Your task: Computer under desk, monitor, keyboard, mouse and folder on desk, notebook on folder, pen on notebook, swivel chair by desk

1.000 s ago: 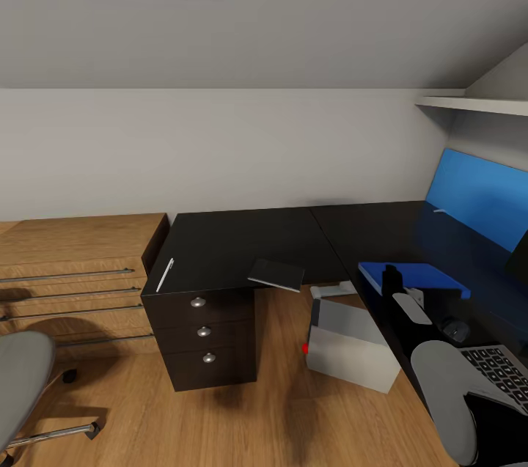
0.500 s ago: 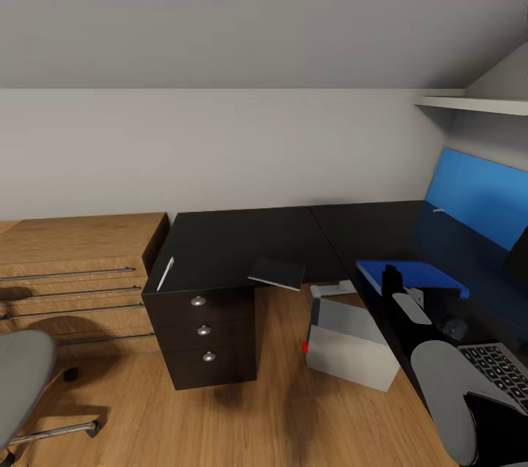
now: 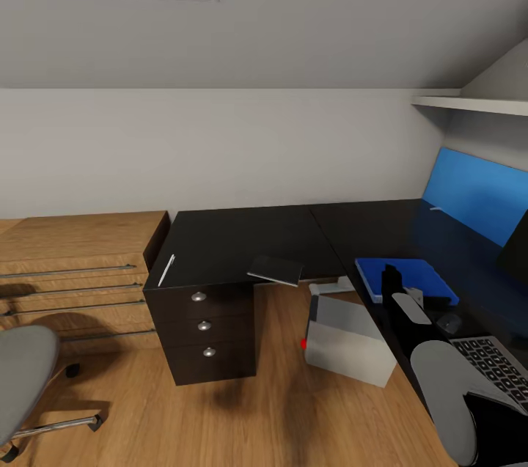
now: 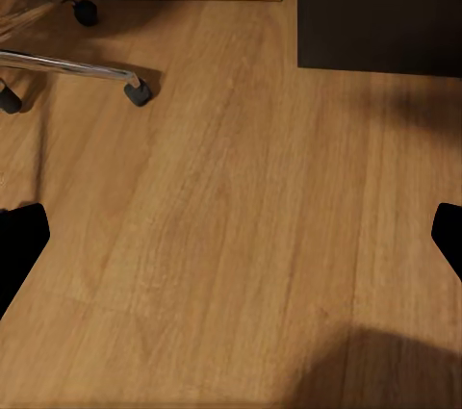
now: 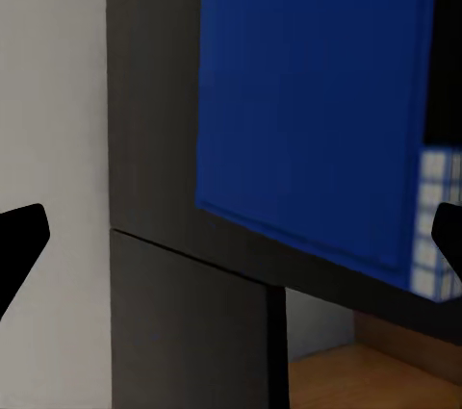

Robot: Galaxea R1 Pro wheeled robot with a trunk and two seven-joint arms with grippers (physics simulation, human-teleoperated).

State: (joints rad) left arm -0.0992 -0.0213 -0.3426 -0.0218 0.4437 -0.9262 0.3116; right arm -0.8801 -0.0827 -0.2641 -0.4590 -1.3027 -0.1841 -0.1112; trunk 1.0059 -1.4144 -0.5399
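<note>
Your right pincer (image 5: 231, 236) hangs with its fingers apart, empty, directly above the blue folder (image 3: 405, 278) already lying on the desk (image 3: 249, 240). The notebook (image 3: 276, 270) and pen (image 3: 166, 270) wait well apart from it, so they are probably next. Your left pincer (image 4: 231, 236), also apart, faces the floor (image 4: 221, 226).

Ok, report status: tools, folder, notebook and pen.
Both tools open, empty. Folder flat on desk beside mouse. Notebook overhangs desk edge, pen near left edge, neither stacked. Nothing in the way.
</note>
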